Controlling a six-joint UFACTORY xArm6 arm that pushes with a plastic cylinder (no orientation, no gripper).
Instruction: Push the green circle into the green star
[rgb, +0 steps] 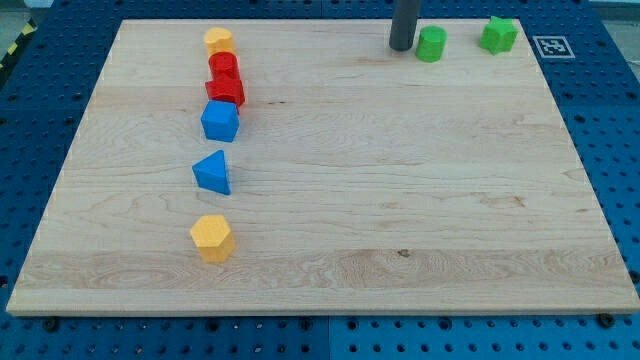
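The green circle (431, 44) stands near the view's top edge of the wooden board, right of the middle. The green star (498, 35) lies a short way to its right, also at the top edge, with a gap between them. My tip (402, 47) is at the end of the dark rod coming down from the view's top. It sits just left of the green circle, close beside it; I cannot tell if it touches.
A column of blocks runs down the view's left: a yellow block (219, 41), two red blocks (223, 65) (226, 90), a blue cube (220, 121), a blue triangle (213, 172), a yellow hexagon (212, 238). The board's top edge (300, 20) is near the green blocks.
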